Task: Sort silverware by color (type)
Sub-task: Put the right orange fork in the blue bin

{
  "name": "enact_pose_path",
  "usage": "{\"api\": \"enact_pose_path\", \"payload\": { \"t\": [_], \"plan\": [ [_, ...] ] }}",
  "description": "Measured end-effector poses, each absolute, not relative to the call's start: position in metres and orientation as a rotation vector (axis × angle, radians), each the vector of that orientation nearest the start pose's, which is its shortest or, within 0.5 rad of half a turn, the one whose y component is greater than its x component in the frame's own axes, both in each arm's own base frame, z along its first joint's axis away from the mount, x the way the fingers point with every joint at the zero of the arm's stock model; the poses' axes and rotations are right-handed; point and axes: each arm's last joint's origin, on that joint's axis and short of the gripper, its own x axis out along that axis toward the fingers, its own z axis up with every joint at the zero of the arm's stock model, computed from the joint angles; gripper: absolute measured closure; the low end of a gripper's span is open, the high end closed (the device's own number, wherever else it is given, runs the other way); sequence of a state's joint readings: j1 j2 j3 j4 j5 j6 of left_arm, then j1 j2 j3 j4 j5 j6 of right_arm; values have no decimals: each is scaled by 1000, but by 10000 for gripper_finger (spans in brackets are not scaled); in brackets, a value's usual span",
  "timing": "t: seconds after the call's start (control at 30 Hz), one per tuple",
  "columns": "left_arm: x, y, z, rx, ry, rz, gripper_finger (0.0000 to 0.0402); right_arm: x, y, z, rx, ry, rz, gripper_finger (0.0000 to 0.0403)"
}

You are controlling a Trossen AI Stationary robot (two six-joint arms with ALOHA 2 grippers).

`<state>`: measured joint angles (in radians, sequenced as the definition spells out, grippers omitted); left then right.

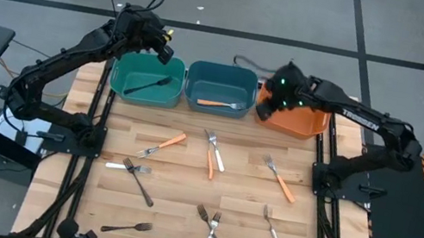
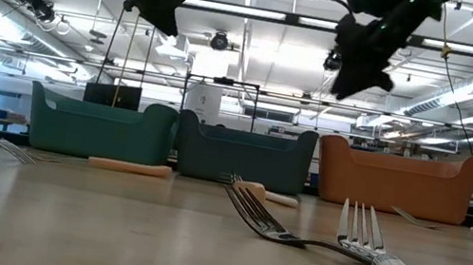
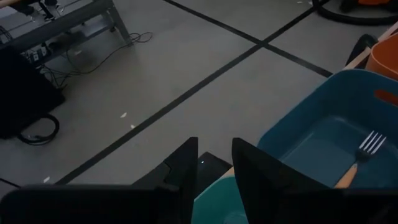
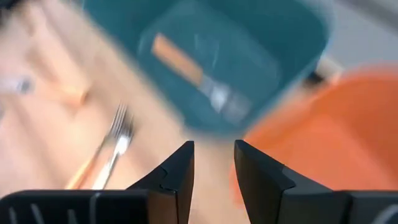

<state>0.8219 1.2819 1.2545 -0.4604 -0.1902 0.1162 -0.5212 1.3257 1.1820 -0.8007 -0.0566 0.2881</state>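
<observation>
High view: silverware (image 1: pixel 213 161) black, orange-handled and silver; both arms' jaws slightly parted, holding nothing.

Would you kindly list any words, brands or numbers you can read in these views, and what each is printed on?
"TROSSEN": white lettering on the right arm, seen in the high view.
Nothing else is readable: the bins, the forks and the table carry no visible text, and any signs in the room behind are too small to read.

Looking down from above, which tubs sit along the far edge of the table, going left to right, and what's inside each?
Green bin holding a black fork → blue bin holding an orange-handled fork → orange bin, contents hidden by the right arm.
</observation>
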Motion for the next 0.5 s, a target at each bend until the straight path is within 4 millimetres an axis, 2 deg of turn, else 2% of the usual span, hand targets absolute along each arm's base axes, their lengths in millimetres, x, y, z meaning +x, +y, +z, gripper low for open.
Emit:
{"api": "enact_pose_path", "payload": {
  "t": [0.27, 0.5],
  "plan": [
    [184, 206, 365, -53, 540, 960, 292, 215, -79, 291, 561, 1257, -447, 280],
    [185, 207, 366, -47, 526, 962, 292, 213, -61, 289, 580, 1348, -442, 280]
  ]
}}
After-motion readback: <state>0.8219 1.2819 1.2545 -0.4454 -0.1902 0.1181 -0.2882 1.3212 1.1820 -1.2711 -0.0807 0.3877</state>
